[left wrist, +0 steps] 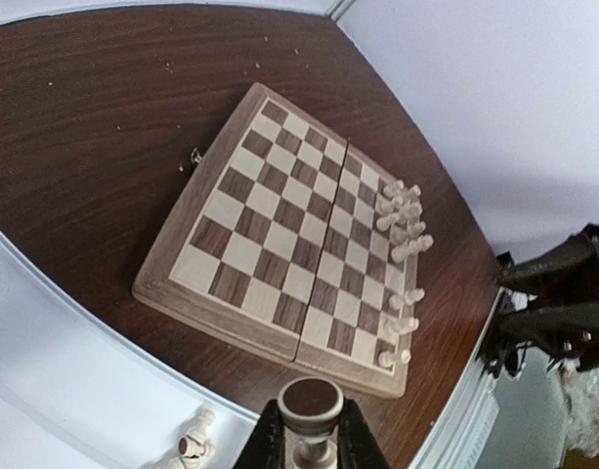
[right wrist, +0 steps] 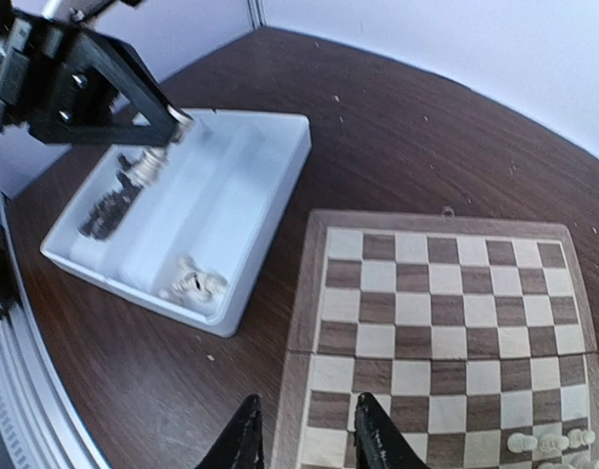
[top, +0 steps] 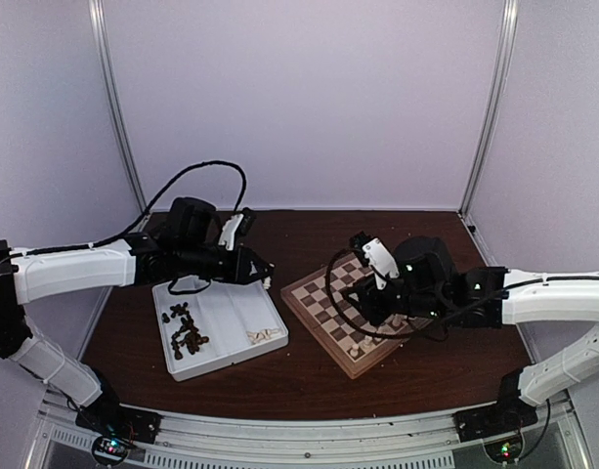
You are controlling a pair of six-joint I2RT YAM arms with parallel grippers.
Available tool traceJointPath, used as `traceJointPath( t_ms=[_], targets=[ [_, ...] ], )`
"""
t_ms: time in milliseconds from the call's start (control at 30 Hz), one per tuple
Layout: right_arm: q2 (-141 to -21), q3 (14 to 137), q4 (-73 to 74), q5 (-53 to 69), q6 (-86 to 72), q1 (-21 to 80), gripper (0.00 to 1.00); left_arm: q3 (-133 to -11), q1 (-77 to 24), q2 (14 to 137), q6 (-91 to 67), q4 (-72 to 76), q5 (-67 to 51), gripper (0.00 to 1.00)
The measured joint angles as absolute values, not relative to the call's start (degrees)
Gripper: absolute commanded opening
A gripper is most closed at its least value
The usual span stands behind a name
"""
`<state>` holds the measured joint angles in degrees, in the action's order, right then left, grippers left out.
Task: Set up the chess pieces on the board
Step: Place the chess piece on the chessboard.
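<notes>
The left gripper (left wrist: 311,432) is pinched shut on one cream chess piece (left wrist: 312,399). The fingers squeeze it from both sides. The round dark bottom of the piece faces the wrist camera. This gripper hangs over the far end of the white tray (top: 231,311), on the side closest to the board (left wrist: 279,244). The board lies out in front of the left gripper, flat on the dark brown table (top: 309,381), with a strip of bare table between the tray and the board.

Under and behind the left gripper, the tray has three parts. A heap of dark brown pieces (top: 187,332) lies in the part farthest from the board. A few cream pieces (top: 265,335) lie on their sides in the part closest to the board.

The right gripper (right wrist: 307,415) is a little way open. There is a gap between its two fingers and nothing is in it. It hangs right above the board, over the side of the board that faces the tray. Just off to the right of its fingers, cream pieces on the board (right wrist: 553,445) stand close together along one edge. The rest of the squares in front of this gripper are bare. The tray and the left gripper are farther off, ahead and to the left of it.
</notes>
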<state>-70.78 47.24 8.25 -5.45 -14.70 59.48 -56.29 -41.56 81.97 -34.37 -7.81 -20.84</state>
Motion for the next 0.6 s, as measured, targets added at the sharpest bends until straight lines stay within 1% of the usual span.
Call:
traceJointPath(
  t_ms=[233, 367, 600],
  targets=[
    [-74.1, 52.5, 0.0, -1.2, -15.7, 59.5, 0.40, -56.5, -41.6, 82.0, -48.2, 0.5, -18.1, 0.00],
    [-77.5, 54.5, -3.9, 1.3, -16.6, 59.6, 0.46, -56.5, -41.6, 82.0, -56.0, 5.2, -17.0, 0.00],
    [-81.9, 57.9, -8.2, 2.8, -16.6, 60.4, 0.47, -56.5, -41.6, 82.0, -66.6, 12.4, -15.6, 0.00]
  ],
)
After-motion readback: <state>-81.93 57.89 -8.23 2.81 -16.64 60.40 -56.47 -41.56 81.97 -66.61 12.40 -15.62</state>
